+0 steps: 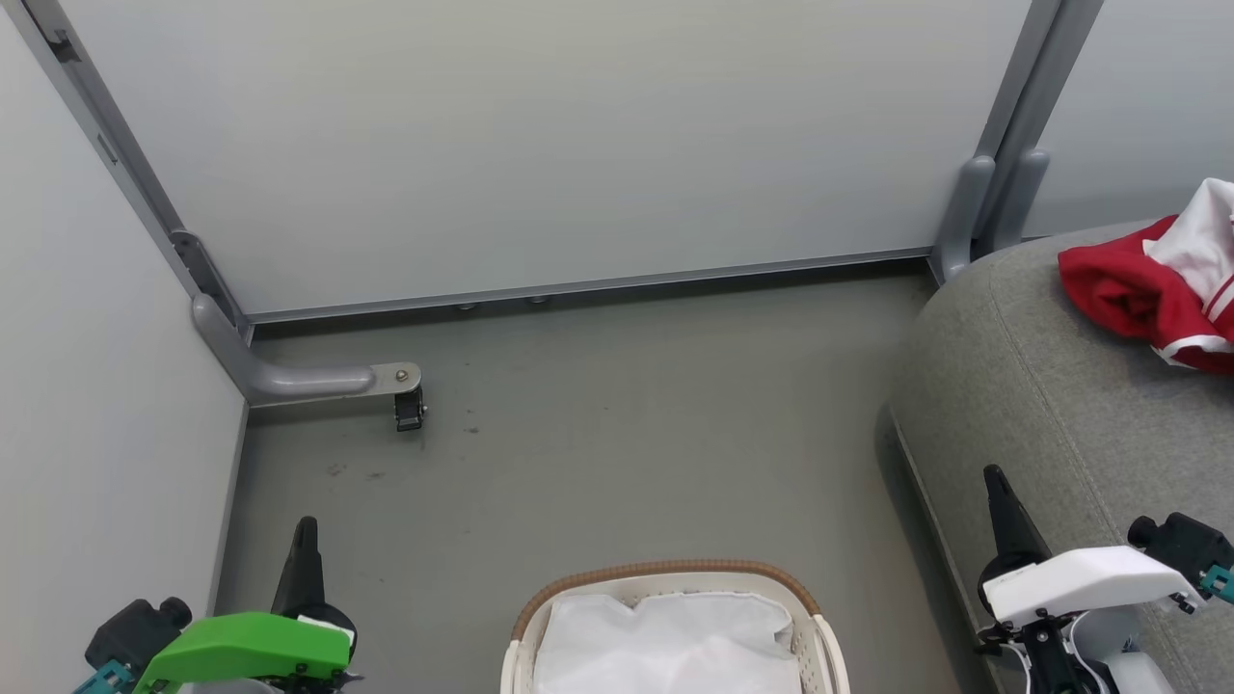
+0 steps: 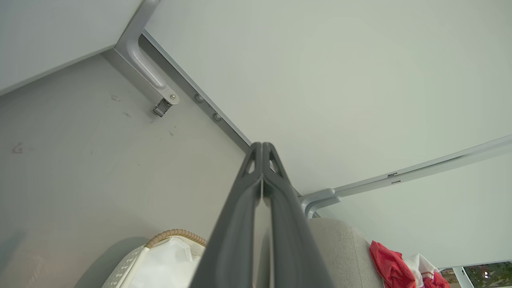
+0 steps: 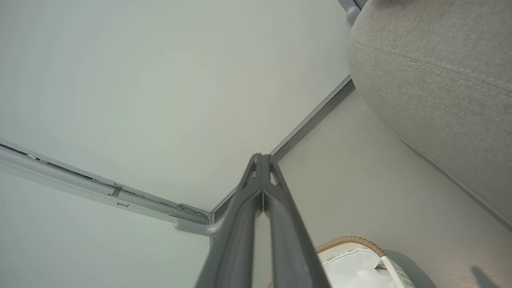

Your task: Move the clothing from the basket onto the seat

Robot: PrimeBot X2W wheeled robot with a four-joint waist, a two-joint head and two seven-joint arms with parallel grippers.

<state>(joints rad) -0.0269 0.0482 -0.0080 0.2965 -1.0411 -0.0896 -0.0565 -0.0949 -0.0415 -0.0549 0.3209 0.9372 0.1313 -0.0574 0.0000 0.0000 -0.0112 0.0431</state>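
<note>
Resting on seat (image 1: 1041,386), clothing (image 1: 1123,289), beyond right claw (image 1: 996,479)

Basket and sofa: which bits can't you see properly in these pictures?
Basket: head view's bottom edge cuts it off; the white sheet covers the inside, so anything underneath is hidden.
Red-and-white garment: cut by head view's right edge.
Grey sofa: mostly beyond that same edge.

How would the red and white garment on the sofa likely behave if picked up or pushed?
Probably floppy: the clothing lies crumpled in soft folds on the seat, so it would likely drape from wherever it is pinched. Likely light for its size, being thin-looking fabric. The seat's woven surface may grip it, so a push would probably bunch it, not slide it.
</note>
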